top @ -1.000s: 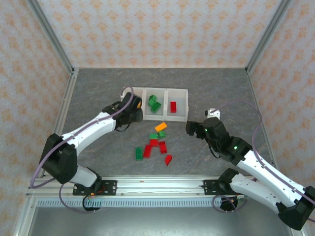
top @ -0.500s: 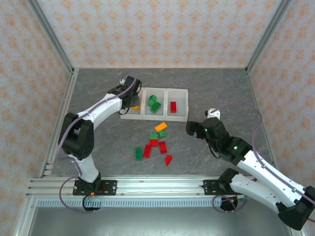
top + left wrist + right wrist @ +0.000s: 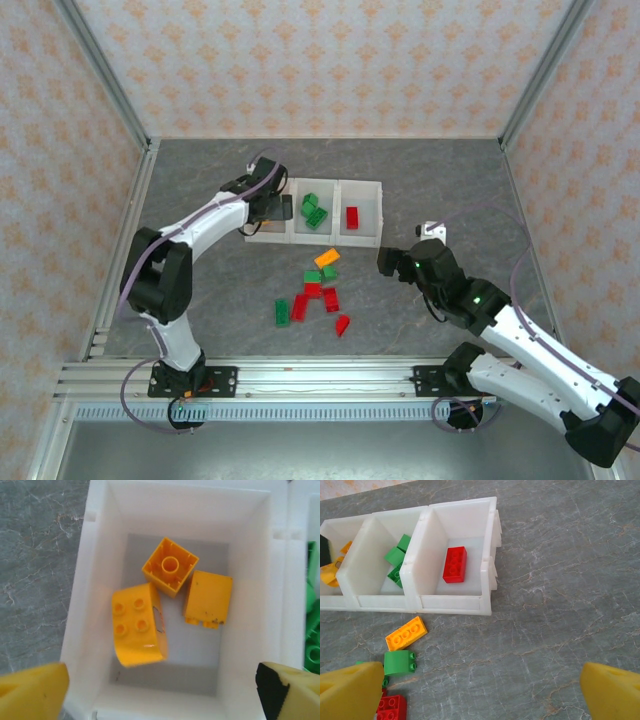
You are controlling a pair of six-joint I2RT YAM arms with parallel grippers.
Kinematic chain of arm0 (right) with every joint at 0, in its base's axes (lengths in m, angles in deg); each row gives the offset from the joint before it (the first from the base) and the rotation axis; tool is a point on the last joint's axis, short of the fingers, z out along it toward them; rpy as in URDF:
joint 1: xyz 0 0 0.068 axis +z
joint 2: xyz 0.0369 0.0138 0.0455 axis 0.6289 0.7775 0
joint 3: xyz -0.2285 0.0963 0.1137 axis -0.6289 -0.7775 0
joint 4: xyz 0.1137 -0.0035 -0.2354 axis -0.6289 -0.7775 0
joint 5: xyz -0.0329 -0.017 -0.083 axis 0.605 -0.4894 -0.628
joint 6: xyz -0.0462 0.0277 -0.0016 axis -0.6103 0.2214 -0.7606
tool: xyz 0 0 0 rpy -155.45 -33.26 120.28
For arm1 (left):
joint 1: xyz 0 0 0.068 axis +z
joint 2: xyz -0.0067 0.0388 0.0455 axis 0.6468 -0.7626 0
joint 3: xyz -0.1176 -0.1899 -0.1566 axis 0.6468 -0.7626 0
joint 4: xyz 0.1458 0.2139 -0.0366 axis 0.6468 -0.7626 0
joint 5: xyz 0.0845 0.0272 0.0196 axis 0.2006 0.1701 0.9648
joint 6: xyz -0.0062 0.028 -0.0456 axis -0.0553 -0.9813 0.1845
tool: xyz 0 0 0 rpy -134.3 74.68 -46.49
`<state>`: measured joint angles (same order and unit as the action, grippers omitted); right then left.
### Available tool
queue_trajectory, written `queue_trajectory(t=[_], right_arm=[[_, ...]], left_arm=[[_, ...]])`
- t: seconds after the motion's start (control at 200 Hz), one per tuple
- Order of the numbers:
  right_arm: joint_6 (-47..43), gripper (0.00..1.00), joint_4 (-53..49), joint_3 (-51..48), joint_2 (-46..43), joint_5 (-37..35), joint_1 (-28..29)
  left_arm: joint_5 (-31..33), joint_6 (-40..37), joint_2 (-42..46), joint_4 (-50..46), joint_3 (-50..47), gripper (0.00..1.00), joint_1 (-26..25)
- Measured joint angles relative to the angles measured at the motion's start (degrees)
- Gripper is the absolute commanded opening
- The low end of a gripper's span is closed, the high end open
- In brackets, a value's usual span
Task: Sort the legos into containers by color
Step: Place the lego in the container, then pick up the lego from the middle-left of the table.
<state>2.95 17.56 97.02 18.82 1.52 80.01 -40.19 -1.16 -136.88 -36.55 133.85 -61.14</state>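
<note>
The left gripper [image 3: 160,700] hangs over the left bin [image 3: 80,605] of the containers [image 3: 421,555]. Its yellow fingertips [image 3: 30,690] are spread wide with nothing between them. Below it lie three yellow legos [image 3: 137,625]; the curved one bears a thin dark mark too faint to read. The right gripper [image 3: 480,695] hovers above the tabletop [image 3: 560,580], likewise spread and holding nothing. Green bricks [image 3: 396,557] sit in the middle bin [image 3: 382,602] and a red brick [image 3: 455,564] in the right bin [image 3: 452,605]. An orange brick [image 3: 406,633], a curved green brick [image 3: 400,662] and a second red brick [image 3: 391,707] lie loose just in front of the bins.
</note>
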Motion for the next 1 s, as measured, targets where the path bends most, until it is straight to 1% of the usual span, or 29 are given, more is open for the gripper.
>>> queue_trajectory(t=[0.13,0.225,0.305,0.37,0.425,0.506,0.661,0.801,0.886,1.001], right_arm=[[0.0,1.0,0.02,0.0,0.79,0.0,0.0],[0.0,1.0,0.0,0.0,1.18,0.0,0.0],[0.0,1.0,0.02,-0.02,1.2,0.0,0.0],[0.0,1.0,0.02,-0.02,1.22,0.02,0.0],[0.0,1.0,0.04,-0.09,1.22,0.04,0.0],[0.0,1.0,0.07,-0.13,1.36,0.07,0.0],[0.0,1.0,0.04,-0.13,2.21,0.22,0.0],[-0.02,1.0,0.11,-0.13,2.8,0.28,0.0],[-0.02,1.0,0.2,-0.15,3.08,0.48,0.0],[0.0,1.0,0.24,-0.15,3.08,0.66,0.0]], left_arm=[[-1.38,0.85,8.35,1.33,-6.56,0.99,-0.17],[-1.29,2.8,14.45,1.81,-11.69,0.99,-1.9],[-0.5,5.27,18.38,1.64,-15.8,0.99,-5.84],[-0.26,8.11,21.0,1.53,-19.37,0.98,-10.27],[-0.31,11.28,23.1,1.55,-22.84,0.96,-14.25],[-0.61,16.13,25.99,1.22,-28.15,0.94,-18.45],[-0.85,24.94,29.79,0.46,-37.31,0.9,-24.74],[-2.25,30.51,30.01,0.42,-42.64,0.89,-29.62],[-2.56,33.18,30.62,0.83,-44.11,0.88,-30.99],[-3.15,35.19,31.8,0.96,-45.11,0.86,-31.3]])
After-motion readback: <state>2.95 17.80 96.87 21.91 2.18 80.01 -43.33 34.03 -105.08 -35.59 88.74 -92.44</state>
